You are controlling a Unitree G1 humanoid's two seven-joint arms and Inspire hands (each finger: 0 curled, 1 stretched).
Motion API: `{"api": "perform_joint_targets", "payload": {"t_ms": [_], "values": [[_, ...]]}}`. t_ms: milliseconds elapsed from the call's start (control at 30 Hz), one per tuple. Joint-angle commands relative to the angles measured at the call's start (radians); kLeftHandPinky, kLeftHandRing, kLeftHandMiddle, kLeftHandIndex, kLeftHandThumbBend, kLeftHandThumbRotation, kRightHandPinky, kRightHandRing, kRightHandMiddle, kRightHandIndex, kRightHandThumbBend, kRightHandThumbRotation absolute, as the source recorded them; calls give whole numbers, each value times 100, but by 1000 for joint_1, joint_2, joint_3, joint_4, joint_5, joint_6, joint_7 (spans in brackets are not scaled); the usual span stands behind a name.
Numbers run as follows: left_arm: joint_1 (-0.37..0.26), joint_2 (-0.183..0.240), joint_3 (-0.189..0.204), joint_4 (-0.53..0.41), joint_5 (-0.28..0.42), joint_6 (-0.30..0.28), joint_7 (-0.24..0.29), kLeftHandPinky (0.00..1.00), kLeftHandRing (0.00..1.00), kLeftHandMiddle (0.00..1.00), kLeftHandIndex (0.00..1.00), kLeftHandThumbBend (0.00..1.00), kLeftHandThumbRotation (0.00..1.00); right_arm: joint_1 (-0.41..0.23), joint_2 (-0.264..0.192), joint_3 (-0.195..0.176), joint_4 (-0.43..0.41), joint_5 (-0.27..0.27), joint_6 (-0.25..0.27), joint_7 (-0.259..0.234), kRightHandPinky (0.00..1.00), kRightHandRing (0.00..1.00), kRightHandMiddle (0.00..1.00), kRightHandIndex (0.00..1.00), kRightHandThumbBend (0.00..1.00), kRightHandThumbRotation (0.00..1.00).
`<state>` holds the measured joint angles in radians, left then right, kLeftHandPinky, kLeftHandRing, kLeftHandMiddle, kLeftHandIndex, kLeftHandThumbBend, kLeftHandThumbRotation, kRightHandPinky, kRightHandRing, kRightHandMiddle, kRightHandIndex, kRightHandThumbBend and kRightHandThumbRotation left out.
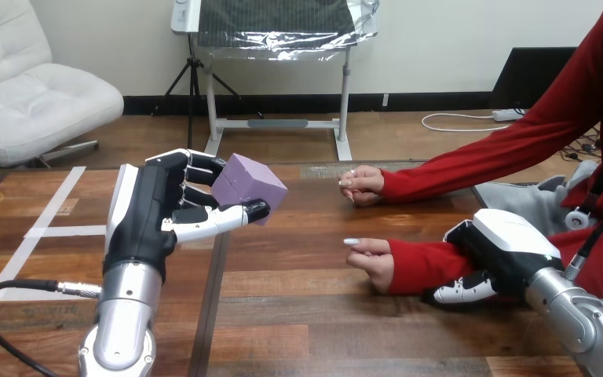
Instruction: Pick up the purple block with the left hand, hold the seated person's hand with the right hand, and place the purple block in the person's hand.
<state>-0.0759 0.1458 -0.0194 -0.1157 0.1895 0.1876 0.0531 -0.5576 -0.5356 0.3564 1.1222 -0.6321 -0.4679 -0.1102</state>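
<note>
Left hand [153,216] pinches the purple cube-shaped block [250,182] between thumb and curled fingers, raised over the brown wooden table [306,314]. The person's near hand [373,261] rests at the block's 4 o'clock. Right hand [502,255] is curled round its red-sleeved forearm [424,267].

The desk [298,314] was smooth wood with a soft shine. The purple block [253,182] at middle left looked matt. The left hand [157,216] was shiny black and white plastic, its forearm [122,314] bright metal. The sleeve [432,263] was red cloth.
</note>
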Motion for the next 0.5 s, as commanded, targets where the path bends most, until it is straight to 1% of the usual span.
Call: {"api": "perform_joint_targets", "payload": {"t_ms": [0,133,200,333,467], "values": [[-25,-6,6,-60,-1,-3,-1,34,39,42,45,59,0,-57,11,-18,2,41,3,44,22,26,33,33,64,26],[-28,-5,5,-52,0,-14,1,34,39,42,45,59,0,-56,8,-30,-4,62,0,64,22,26,32,32,65,24],[-28,-6,5,-51,1,-15,2,34,39,42,45,59,0,-54,6,-34,-6,71,-7,71,21,25,31,32,66,21],[-31,-10,6,-53,0,1,4,34,39,42,45,59,0,-53,-1,-39,-11,88,-16,82,21,25,31,31,67,19],[-34,-10,6,-50,-2,0,3,34,40,42,45,59,0,-53,-8,-43,-18,99,-23,86,22,26,31,31,69,16]]}}
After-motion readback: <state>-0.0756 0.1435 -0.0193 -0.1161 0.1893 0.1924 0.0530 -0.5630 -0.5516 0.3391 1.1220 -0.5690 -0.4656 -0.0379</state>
